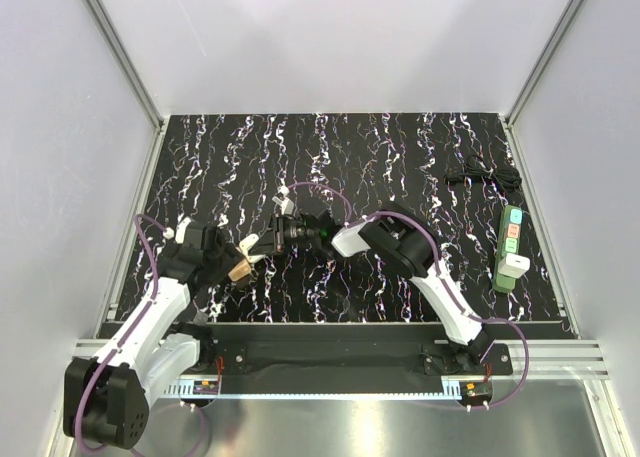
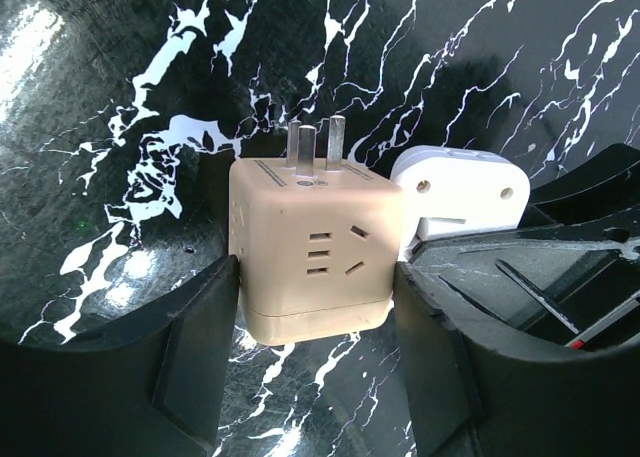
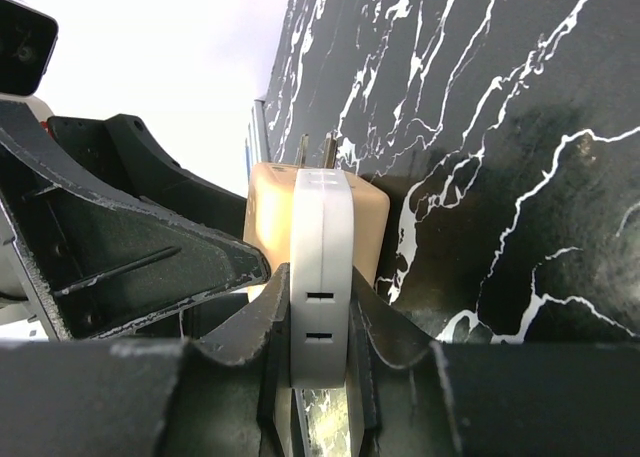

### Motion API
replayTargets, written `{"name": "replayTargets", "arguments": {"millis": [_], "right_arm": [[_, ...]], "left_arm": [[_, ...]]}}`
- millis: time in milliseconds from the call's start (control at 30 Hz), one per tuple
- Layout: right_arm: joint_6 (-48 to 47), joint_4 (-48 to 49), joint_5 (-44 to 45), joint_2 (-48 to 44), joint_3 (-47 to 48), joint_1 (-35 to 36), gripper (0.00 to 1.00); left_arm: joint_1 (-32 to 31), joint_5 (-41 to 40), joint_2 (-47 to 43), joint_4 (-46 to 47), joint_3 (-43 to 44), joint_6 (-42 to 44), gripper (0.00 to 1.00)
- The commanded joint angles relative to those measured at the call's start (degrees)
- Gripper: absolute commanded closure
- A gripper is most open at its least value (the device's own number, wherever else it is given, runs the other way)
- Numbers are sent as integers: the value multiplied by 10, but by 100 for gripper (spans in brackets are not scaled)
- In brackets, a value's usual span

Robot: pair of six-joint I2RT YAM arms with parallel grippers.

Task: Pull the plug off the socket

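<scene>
My left gripper [image 2: 315,322] is shut on a beige cube adapter [image 2: 315,242] with slot holes on its face and three metal prongs on top. A flat white plug [image 2: 462,192] lies against the cube's right side. My right gripper [image 3: 320,322] is shut on that white plug [image 3: 322,247], with the cube [image 3: 268,217] just behind it. In the top view both grippers [image 1: 245,260] [image 1: 270,242] meet left of the table's centre. The green socket strip [image 1: 509,247] lies far off at the right edge, with a white block [image 1: 517,266] on its near end.
A coiled black cable [image 1: 483,174] lies at the back right. White walls and metal frame rails enclose the black marbled table [image 1: 400,157]. A purple cable loops over each arm.
</scene>
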Motion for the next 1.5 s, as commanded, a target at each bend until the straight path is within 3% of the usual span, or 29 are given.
{"name": "replayTargets", "arguments": {"millis": [0,300,933,1067,1100,1200,1300,1400,1467], "right_arm": [[-46,-48,19,-57,-13,-37,100],[-92,-144,90,-101,-34,-43,100],[-131,-89,49,-111,-60,-94,100],[-147,-114,38,-88,-31,-106,100],[-152,-119,38,-83,-25,-107,100],[-166,-142,36,-66,1,-110,99],[-179,-165,32,-50,29,-111,95],[-189,-194,31,-36,57,-114,93],[-200,-215,33,-27,74,-115,90]], "left_arm": [[14,-113,19,-92,-14,-1,100],[14,-121,24,-94,-10,-4,100],[14,-97,-47,-74,-9,21,99],[15,-95,-53,-73,-6,24,75],[15,-94,-54,-74,-4,26,63],[15,-89,-61,-75,2,32,45],[15,-82,-72,-76,10,38,39],[15,-76,-90,-78,21,48,24],[15,-62,-100,-85,29,49,5]]}}
